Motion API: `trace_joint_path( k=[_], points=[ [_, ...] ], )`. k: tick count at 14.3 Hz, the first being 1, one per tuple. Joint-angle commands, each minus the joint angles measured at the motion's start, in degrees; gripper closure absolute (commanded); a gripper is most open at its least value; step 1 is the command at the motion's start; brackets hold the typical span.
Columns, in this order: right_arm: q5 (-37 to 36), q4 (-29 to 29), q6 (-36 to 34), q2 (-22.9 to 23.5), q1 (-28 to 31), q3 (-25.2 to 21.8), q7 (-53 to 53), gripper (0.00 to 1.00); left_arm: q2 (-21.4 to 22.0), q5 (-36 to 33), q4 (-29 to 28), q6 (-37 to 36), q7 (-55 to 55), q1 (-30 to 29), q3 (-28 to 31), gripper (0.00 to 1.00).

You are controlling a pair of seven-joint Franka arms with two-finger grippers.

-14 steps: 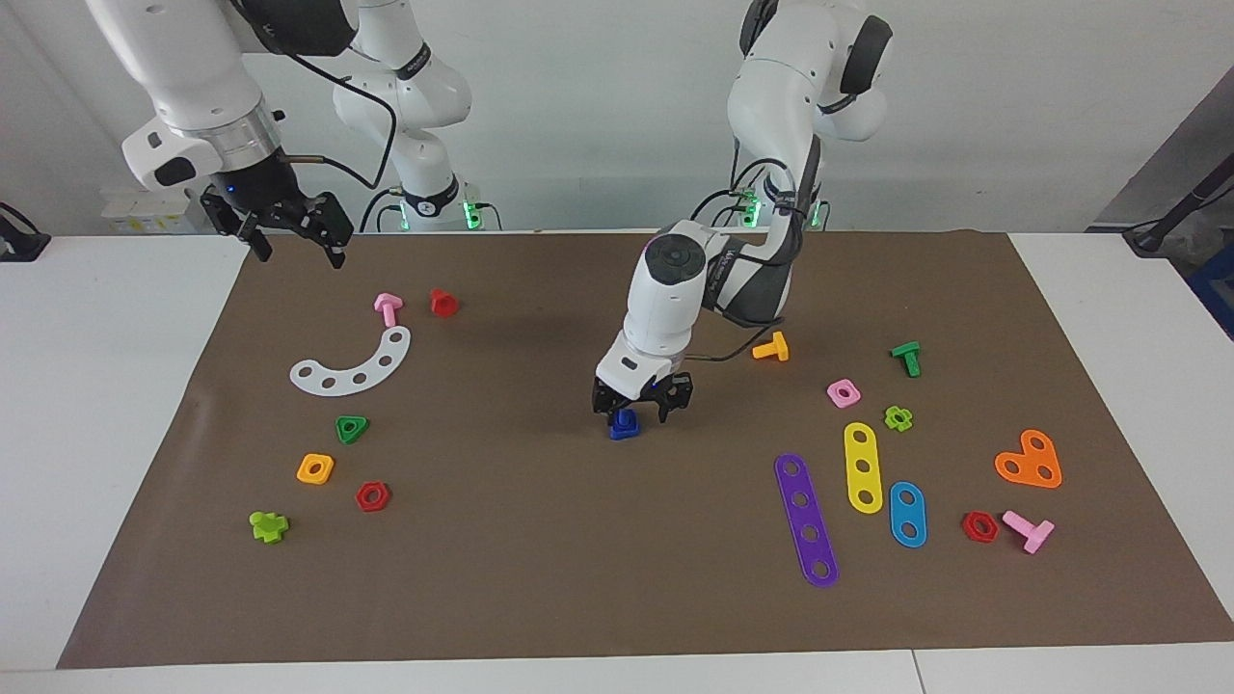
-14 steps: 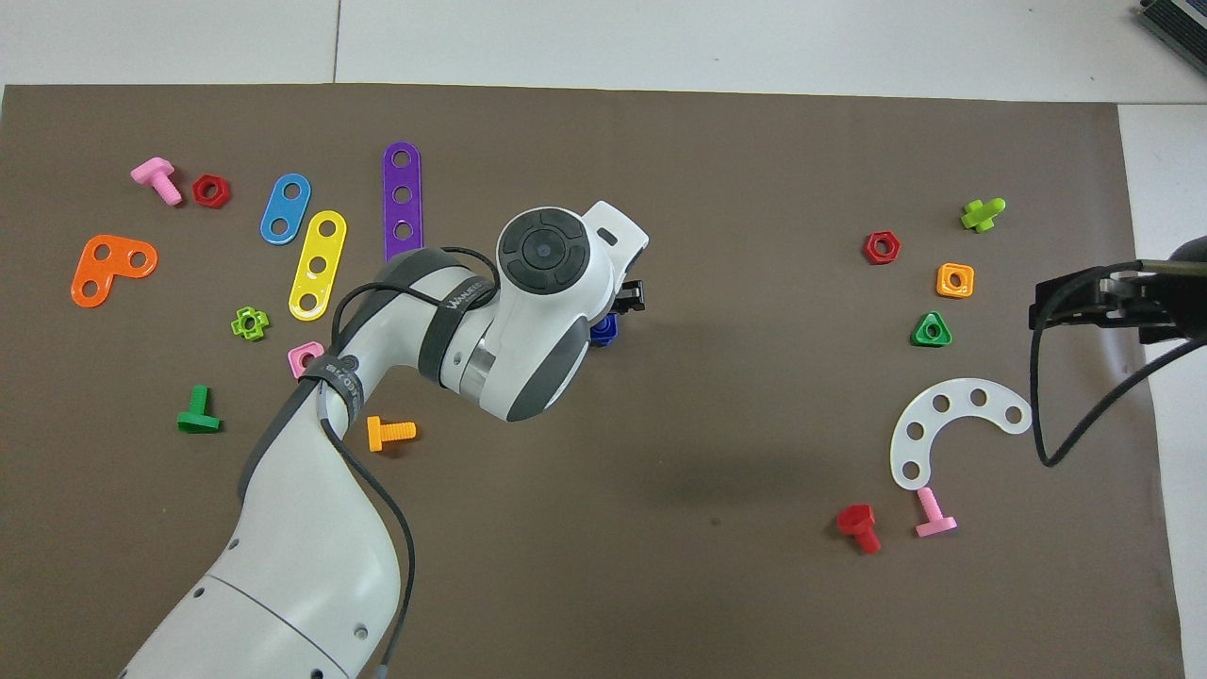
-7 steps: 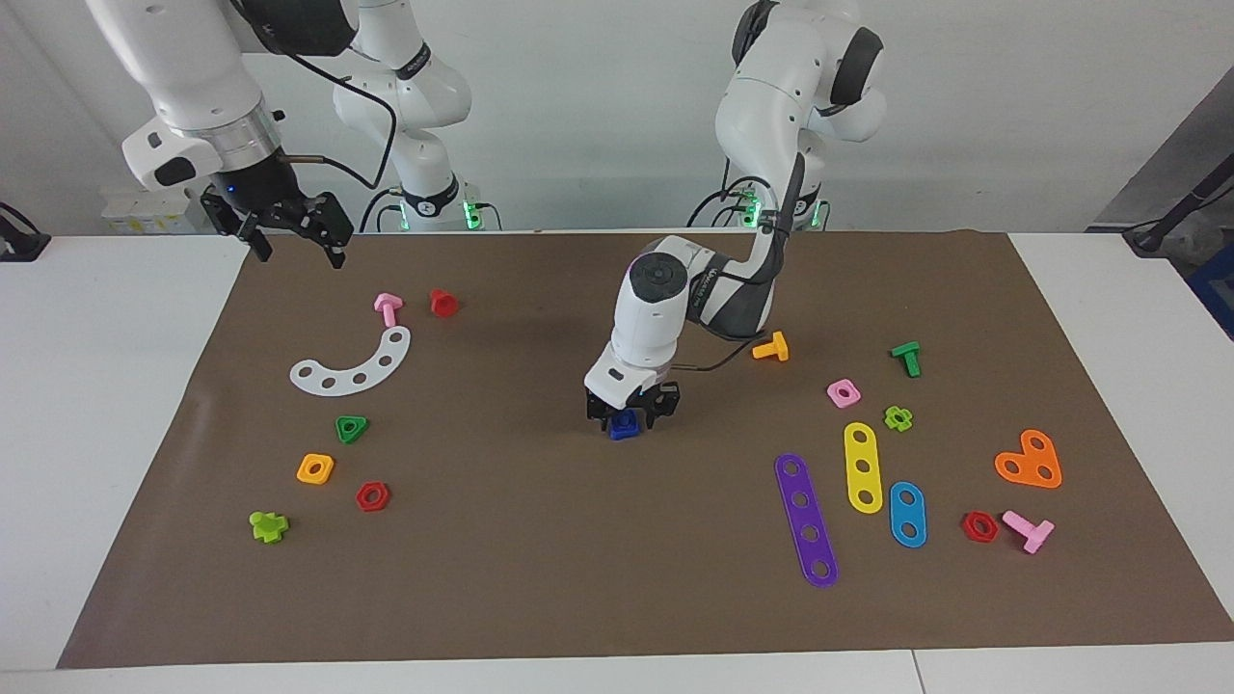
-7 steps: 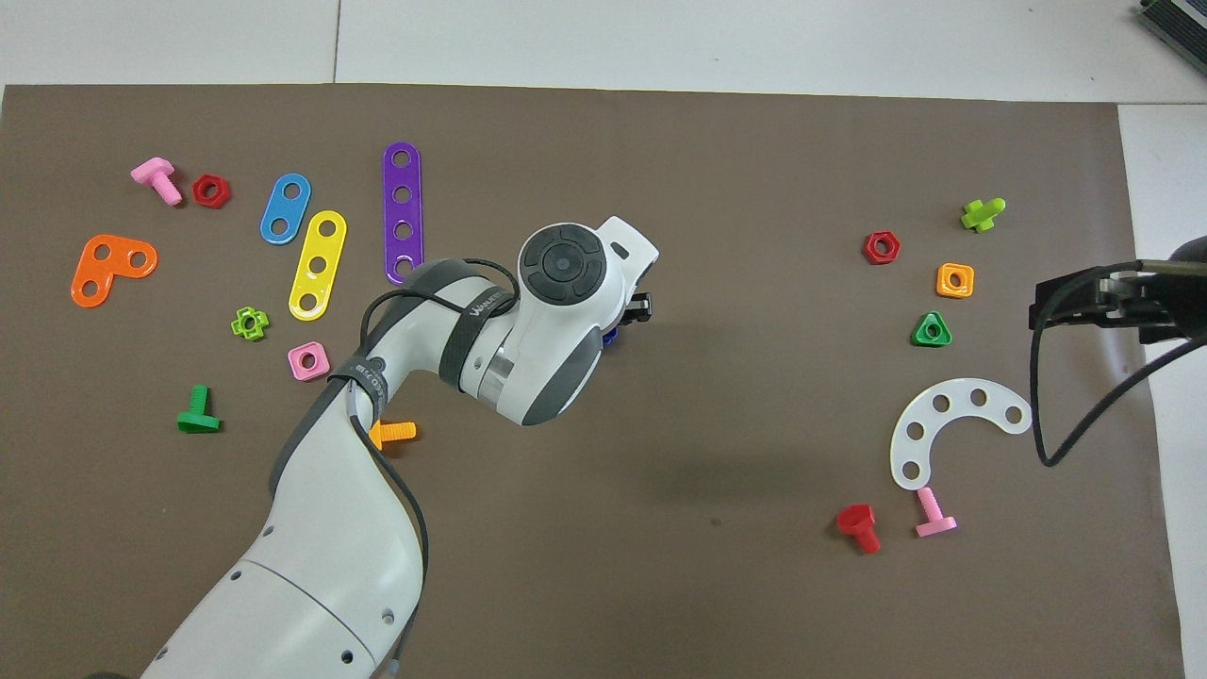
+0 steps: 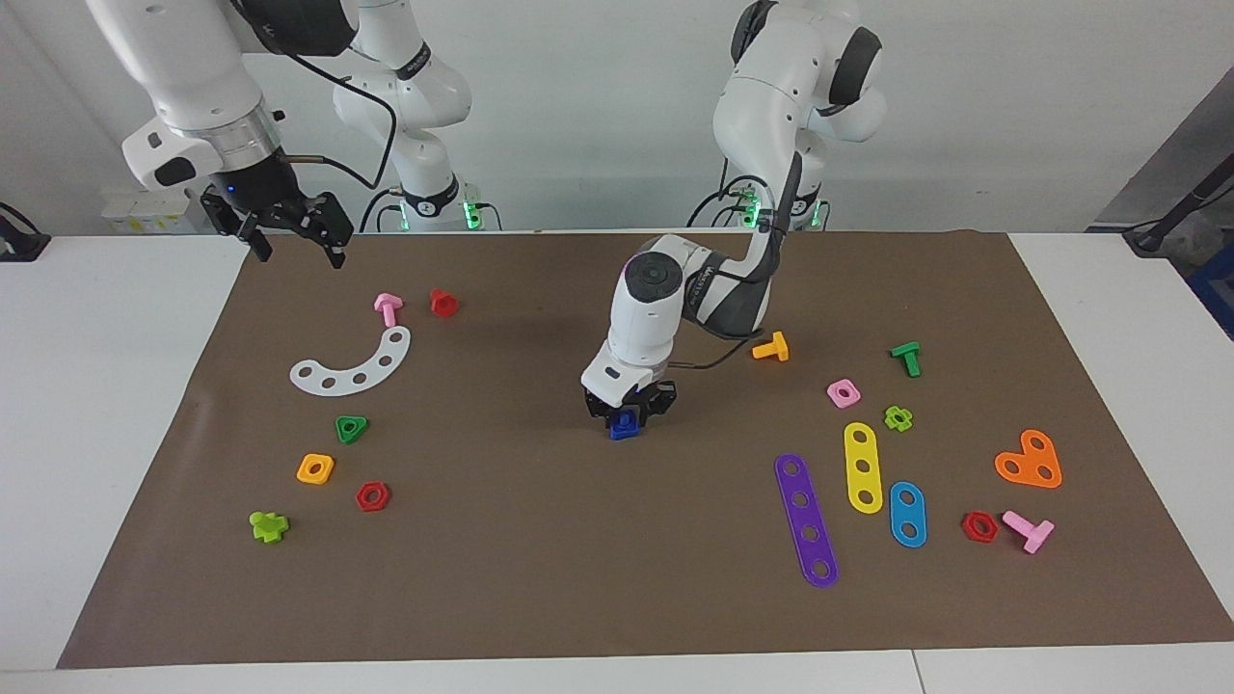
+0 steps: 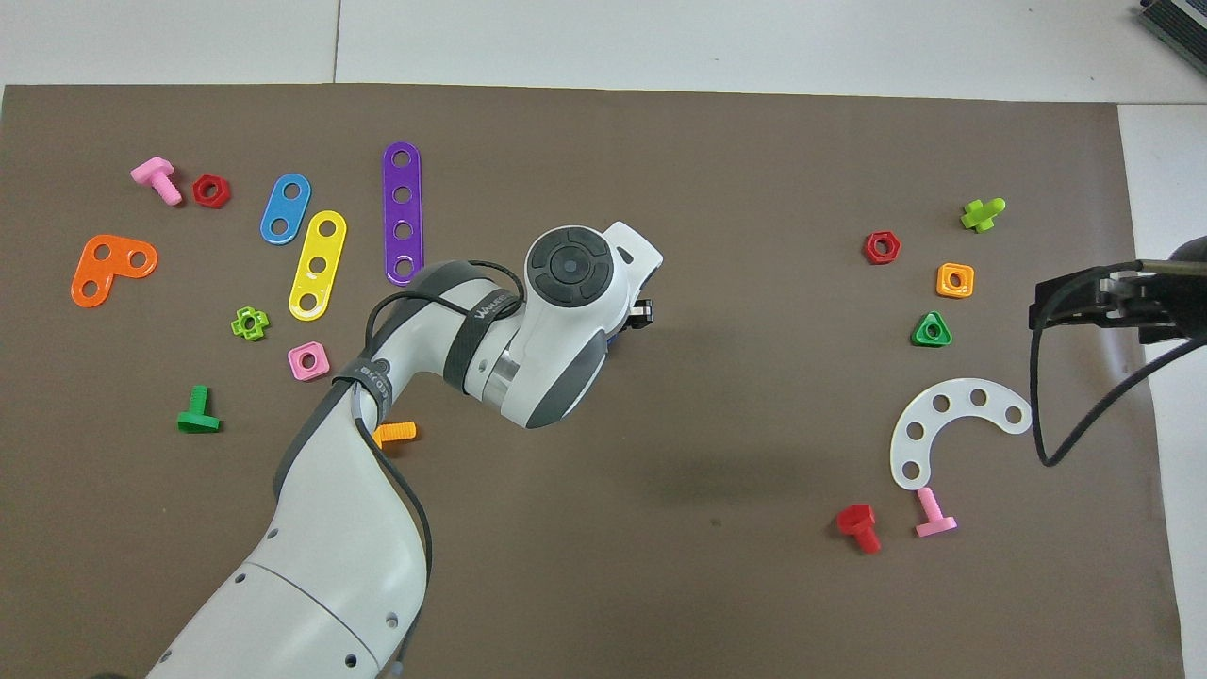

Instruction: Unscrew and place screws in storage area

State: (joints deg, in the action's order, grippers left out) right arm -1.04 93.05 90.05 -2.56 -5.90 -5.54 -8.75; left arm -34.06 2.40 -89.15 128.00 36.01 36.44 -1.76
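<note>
The dark-blue screw assembly (image 5: 624,425) stands on the brown mat near the middle of the counter. It is small, of plastic, and reads as a stem rising from a wider flat base that rests on the mat; whether bolt and nut are joined cannot be told. Its upper part sits between the fingers of the left hand (image 5: 629,409). From overhead only a sliver of blue (image 6: 614,335) shows beside the wrist.
</note>
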Motion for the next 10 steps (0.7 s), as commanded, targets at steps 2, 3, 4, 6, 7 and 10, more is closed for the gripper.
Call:
trace_joint_path(
  k=[2,3,4,6,7,10],
  points=[
    [0.87,0.90,-0.23,-1.13,0.28,0.09,1.63,0.00,0.13,-0.38,0.82,-3.71,0.02,0.65,0.97,0.66],
    [0.87,0.90,-0.23,-1.13,0.36,0.18,1.63,0.00,-0.04,-0.30,1.86,-4.50,0.02,0.65,0.97,0.67],
    [0.95,0.90,-0.23,-1.13,0.28,0.18,1.63,0.00,-0.39,-0.21,3.35,-5.90,0.02,0.65,0.97,0.67],
    [0.95,0.90,-0.23,-1.13,0.36,0.18,1.63,0.00,-1.35,0.23,6.43,-8.45,0.11,0.56,0.88,0.68],
    [0.87,0.90,-0.23,-1.13,0.37,0.18,1.63,0.00,-1.62,0.41,7.58,-9.51,0.20,0.56,0.88,0.68],
    [0.87,0.90,-0.23,-1.13,0.28,0.18,1.54,0.00,-2.85,0.58,11.79,-13.72,0.38,0.38,0.88,0.67]
  ],
)
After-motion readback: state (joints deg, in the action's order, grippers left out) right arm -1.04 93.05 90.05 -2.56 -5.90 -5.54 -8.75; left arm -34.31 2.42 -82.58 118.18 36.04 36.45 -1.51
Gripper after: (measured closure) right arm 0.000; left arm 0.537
